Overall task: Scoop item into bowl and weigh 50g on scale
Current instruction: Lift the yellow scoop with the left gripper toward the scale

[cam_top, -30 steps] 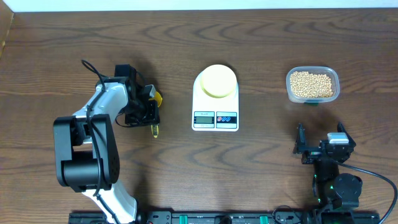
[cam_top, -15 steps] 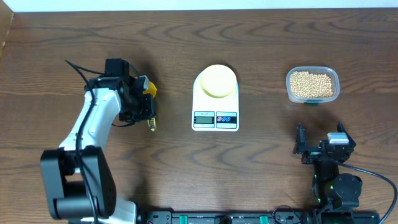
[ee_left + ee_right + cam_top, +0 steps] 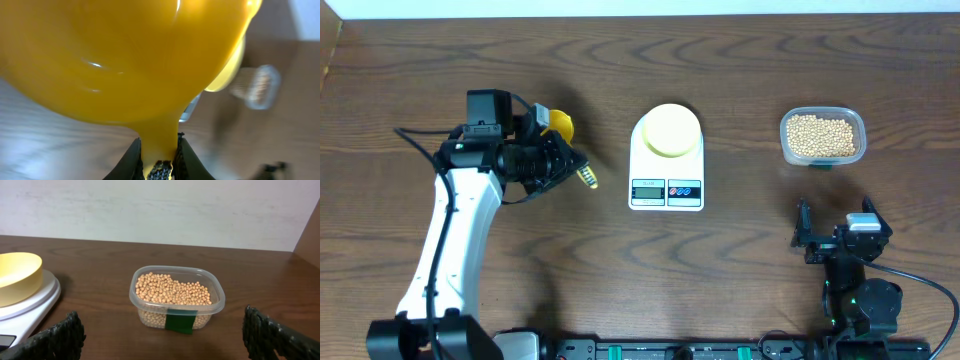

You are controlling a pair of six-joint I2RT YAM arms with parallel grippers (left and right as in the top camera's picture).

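Right tool (image 3: 835,228) gapes empty near the tabletop's front edge. Left tool (image 3: 560,165) is clamped on the scoop (image 3: 558,123) handle. Beyond, the bowl (image 3: 670,130) sits on the scale (image 3: 666,190); the beans (image 3: 822,135) lie far right. Crossing low, the scoop could clip the bowl.

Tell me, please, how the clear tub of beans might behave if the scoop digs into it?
The tub looks thin and light, but green tape seems to hold it to the table, so it may slide only a little when the scoop pushes. The round beans will probably roll and spill easily.
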